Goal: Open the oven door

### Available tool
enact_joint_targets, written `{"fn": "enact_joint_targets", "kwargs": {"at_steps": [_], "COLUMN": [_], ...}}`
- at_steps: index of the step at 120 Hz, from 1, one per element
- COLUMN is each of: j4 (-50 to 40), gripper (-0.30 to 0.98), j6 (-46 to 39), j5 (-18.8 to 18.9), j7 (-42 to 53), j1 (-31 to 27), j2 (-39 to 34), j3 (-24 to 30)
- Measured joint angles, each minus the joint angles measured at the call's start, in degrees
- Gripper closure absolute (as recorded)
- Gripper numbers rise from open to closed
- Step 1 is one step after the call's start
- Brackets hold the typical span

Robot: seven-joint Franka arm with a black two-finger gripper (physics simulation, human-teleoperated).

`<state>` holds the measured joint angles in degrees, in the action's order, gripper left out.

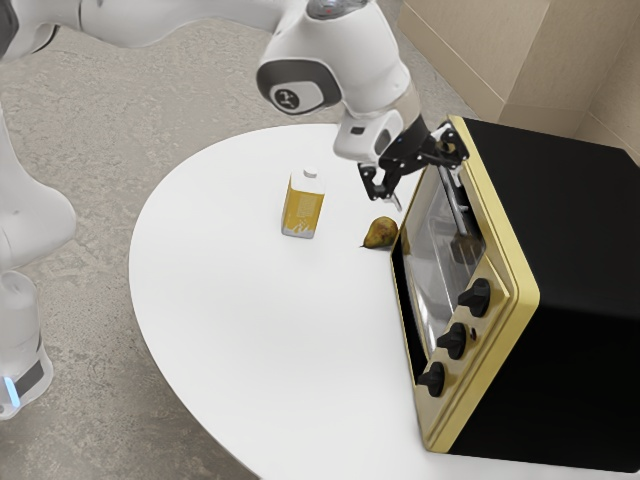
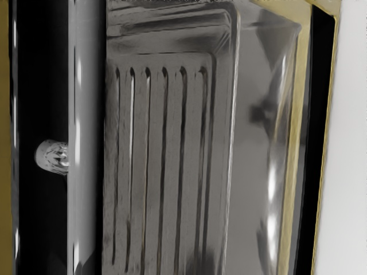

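Observation:
My gripper [image 1: 420, 176] is at the upper part of the oven front in the exterior view, its two black fingers spread apart with nothing seen between them. The oven [image 1: 580, 290] is a black box with a yellow front frame. Its glass door [image 1: 436, 270] appears closed, with the silver handle [image 1: 459, 200] along the upper edge, close to the gripper. In the wrist view the handle [image 2: 86, 137] is a long grey bar beside the door glass [image 2: 252, 154]; a ribbed tray shows through the glass. Contact between fingers and handle cannot be made out.
A pear [image 1: 382, 233] lies on the white round table [image 1: 250, 340] close to the oven front. A yellow and white carton [image 1: 303, 207] stands farther toward the exterior view's left. Three black knobs [image 1: 453, 341] stick out from the oven's front panel.

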<state>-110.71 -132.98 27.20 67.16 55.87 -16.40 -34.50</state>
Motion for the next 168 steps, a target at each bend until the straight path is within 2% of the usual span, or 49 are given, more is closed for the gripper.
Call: {"fn": "enact_joint_targets", "kwargs": {"at_steps": [65,82,88,92,106,118,128,133,144,149,150,154,159,163,168], "j4": [-0.1,-0.6,-1.8,-2.5,-6.9,-12.2,-18.2,-23.9,-39.8,-42.7,-42.5,-37.2,-22.8,-10.4,1.5], "gripper": [-0.01,0.04,-0.02,-0.02,-0.09,0.03,0.04,0.11,0.08,0.29,0.27,0.22,0.16,0.13,0.1], "j6": [-0.1,0.1,0.2,0.2,0.1,0.0,0.0,-0.3,-1.6,-1.4,-1.2,0.7,4.4,8.1,12.8], "j5": [-1.5,-1.2,-1.0,-0.7,3.1,8.1,12.2,15.7,24.7,26.5,26.8,25.2,21.6,18.8,15.4], "j7": [0.5,0.4,0.2,0.1,-0.5,-1.3,-2.3,-3.1,-5.8,-7.2,-7.4,-8.1,-8.4,-8.6,-8.9], "j1": [0.1,0.2,0.2,0.2,0.1,-0.9,-3.6,-6.7,-12.8,-14.3,-14.4,-14.7,-14.9,-15.1,-15.6], "j2": [2.4,2.3,1.6,1.0,-3.8,-11.5,-18.6,-23.6,-35.6,-38.6,-39.0,-40.0,-39.5,-35.8,-29.2], "j3": [-0.1,-0.8,-0.8,-1.0,-1.1,-1.1,-0.5,2.2,5.1,11.2,12.7,22.5,35.0,39.8,42.3]}}
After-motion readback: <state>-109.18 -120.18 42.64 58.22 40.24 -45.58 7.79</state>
